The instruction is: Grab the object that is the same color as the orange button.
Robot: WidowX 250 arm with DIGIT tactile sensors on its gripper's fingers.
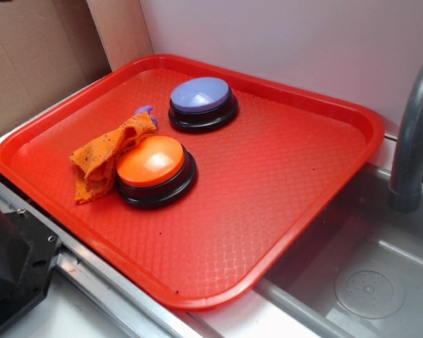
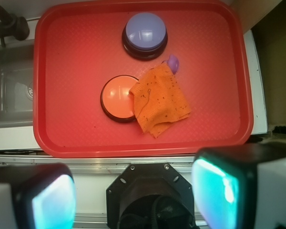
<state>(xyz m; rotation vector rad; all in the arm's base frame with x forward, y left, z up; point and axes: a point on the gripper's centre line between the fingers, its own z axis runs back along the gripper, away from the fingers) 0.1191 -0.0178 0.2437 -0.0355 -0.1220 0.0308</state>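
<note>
While the hand point(image 2: 133, 195) hovers open, the rag point(image 2: 159, 100) touches the orange button point(image 2: 118, 98)

Exterior: looks down obliquely from beside the red tray point(image 1: 282, 190), fairly near.
Wrist: faces straight down from high above, the tray's near edge.
Shared: whole tray, both buttons.

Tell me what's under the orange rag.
The rag overlaps the orange button's edge and lies on the red tray. A small purple thing pokes out; the rest is hidden.
</note>
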